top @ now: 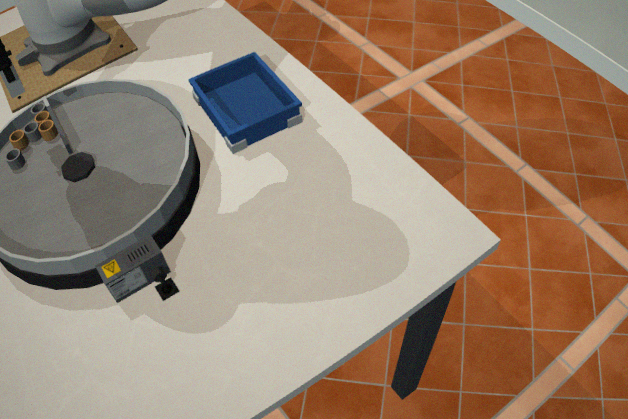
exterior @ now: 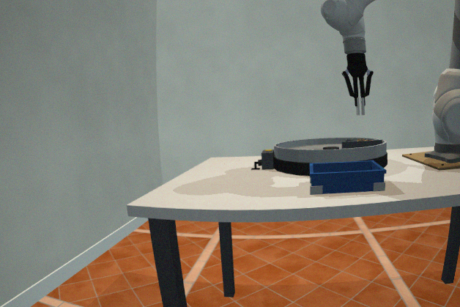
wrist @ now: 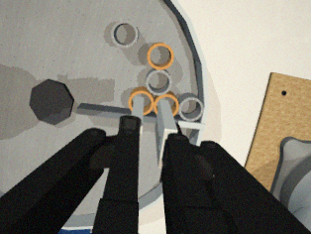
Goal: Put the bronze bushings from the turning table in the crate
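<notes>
The turning table (top: 137, 129) (exterior: 297, 154) (wrist: 74, 30) carries three bronze and three steel bushings, all upright. Two bronze bushings (top: 48, 135) (wrist: 130, 102) (wrist: 177, 107) stand side by side at the bar; a third bronze bushing (top: 20, 144) (wrist: 159, 67) stands apart from them. One steel bushing (top: 32, 138) (wrist: 148, 82) stands among the bronze ones, another steel bushing (wrist: 201, 108) by the wall, and a third steel bushing (top: 16, 164) (wrist: 114, 35) farther out. My gripper (exterior: 360, 113) (wrist: 149, 113) is partly open, empty, high above the turning table. The blue crate (top: 269, 128) (exterior: 346, 181) is empty.
A straight bar (top: 61, 130) (wrist: 101, 109) runs from near the dark hub (top: 78, 166) (wrist: 51, 101) to the turning table's raised wall. A drive box (top: 129, 271) (exterior: 267, 160) sticks out from its side. The arm's base stands on a wooden board (top: 124, 45) (wrist: 262, 134).
</notes>
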